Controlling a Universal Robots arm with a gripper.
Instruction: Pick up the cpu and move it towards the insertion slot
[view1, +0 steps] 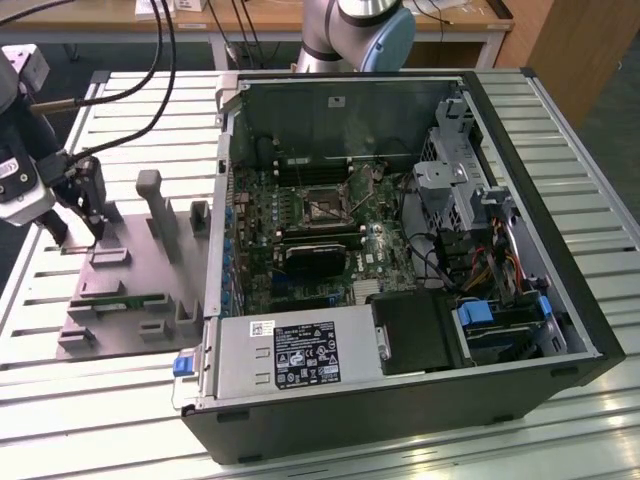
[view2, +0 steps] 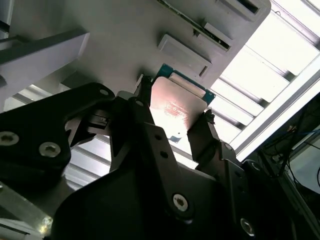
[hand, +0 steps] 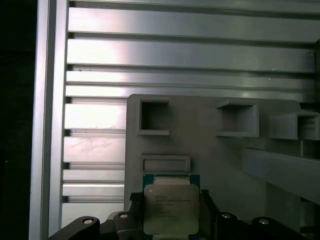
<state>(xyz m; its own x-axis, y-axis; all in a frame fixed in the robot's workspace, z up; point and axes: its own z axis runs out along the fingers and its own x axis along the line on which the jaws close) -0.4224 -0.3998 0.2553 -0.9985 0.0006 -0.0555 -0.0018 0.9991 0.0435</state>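
A slatted aluminium counter (view1: 120, 420) carries an open computer case (view1: 420, 400) in the exterior view. The insertion slot (view1: 325, 203) lies on the motherboard in the upper middle of the frame, and well apart from it, at the exterior view's left, the gripper (view1: 78, 238) hangs over a grey fixture plate (view1: 120, 300). In the second wrist view its two black fingers (view2: 145, 107) are closed on opposite edges of the cpu (view2: 175, 102). In the first wrist view the cpu (hand: 171, 207) lies silvery side up between them over the plate; whether it touches the plate I cannot tell.
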